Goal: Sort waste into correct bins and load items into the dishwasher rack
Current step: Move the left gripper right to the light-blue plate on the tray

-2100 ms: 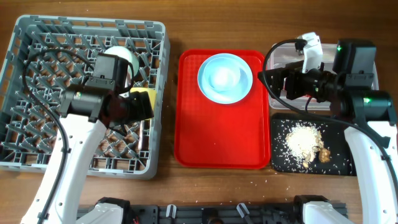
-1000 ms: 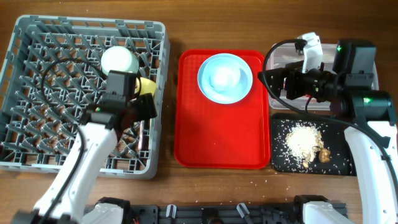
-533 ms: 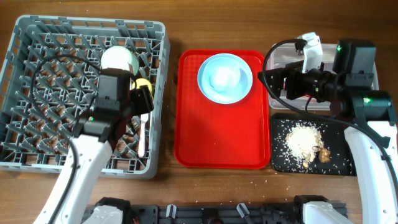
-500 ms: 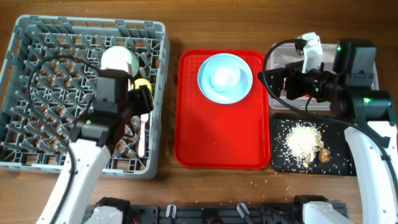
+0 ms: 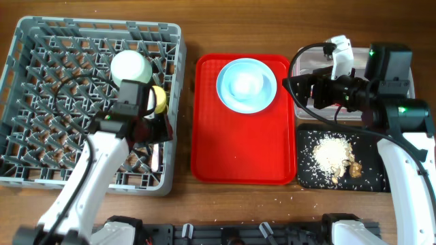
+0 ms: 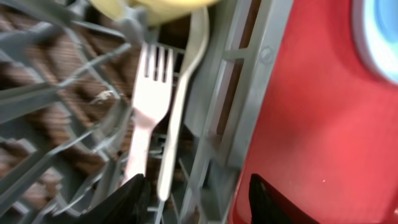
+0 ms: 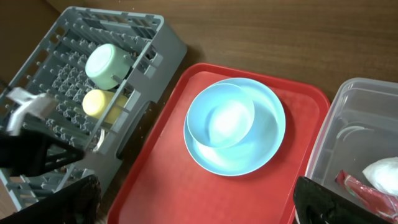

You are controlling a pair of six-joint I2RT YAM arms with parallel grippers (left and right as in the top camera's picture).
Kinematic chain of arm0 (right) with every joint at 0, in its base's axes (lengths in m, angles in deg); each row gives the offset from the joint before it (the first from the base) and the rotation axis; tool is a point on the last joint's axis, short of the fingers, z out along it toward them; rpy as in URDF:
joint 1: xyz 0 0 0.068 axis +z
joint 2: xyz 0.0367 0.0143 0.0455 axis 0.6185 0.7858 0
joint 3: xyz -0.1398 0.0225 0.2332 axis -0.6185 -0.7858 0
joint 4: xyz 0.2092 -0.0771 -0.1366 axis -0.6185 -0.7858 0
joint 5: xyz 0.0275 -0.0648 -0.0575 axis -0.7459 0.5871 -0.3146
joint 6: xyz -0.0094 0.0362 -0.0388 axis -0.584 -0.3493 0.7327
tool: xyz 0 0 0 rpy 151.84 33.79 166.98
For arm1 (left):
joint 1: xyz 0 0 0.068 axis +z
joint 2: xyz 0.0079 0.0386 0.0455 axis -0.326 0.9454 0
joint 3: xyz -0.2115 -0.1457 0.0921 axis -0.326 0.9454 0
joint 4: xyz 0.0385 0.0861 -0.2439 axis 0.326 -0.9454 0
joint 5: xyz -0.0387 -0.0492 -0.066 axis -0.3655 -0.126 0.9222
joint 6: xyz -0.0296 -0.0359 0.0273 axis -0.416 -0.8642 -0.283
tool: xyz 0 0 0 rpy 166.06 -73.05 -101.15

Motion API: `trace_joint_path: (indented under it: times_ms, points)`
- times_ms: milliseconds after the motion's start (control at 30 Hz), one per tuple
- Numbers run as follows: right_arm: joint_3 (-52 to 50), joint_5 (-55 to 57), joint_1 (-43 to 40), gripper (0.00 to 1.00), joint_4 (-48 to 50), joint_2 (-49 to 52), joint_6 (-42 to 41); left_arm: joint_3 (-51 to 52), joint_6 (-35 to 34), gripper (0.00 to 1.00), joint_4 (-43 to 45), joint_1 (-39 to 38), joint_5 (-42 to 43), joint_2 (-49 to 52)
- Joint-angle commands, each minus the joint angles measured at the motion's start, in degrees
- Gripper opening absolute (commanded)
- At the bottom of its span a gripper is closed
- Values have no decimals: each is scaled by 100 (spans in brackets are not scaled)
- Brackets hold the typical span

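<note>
**Robot manipulation bench set up as a dish-clearing station**

The setting was a laboratory tabletop dressed with kitchen props. Two robot arms, the left arm (image 5: 85, 173) and the right arm (image 5: 407, 177), stood at the front edge of a bare wooden table (image 5: 231, 27), with a black cable (image 5: 294, 64) looped in the open. Laid out side by side were a grey dishwasher rack (image 5: 102, 26), a red tray (image 5: 238, 150), a clear tub (image 5: 303, 112) and a black tray (image 5: 310, 177).
</note>
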Motion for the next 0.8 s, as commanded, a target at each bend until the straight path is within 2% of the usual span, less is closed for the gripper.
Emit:
trace_joint_path:
  times_ms: [0,33,67,133,200,300,467,600,767]
  points:
    - [-4,11,2,100,17,26,94,9,472,47,212,-33,275,647]
    - [-4,11,2,100,17,26,94,9,490,40,297,-33,275,833]
    - [-4,11,2,100,17,26,96,7,490,29,407,-33,275,962]
    - [-4,11,2,100,17,26,96,4,529,26,811,-31,273,1008]
    - [-4,11,2,100,17,26,94,-11,527,25,1174,-31,278,988]
    - [-4,11,2,100,17,26,94,-11,529,25,1554,-55,776,988]
    - [-4,11,2,100,17,26,94,-9,831,27,1589,-671,748,990]
    - [-4,11,2,100,17,26,94,-9,828,25,1488,-1375,-39,990]
    - [-4,11,2,100,17,26,96,-9,833,29,1320,-1478,-960,990]
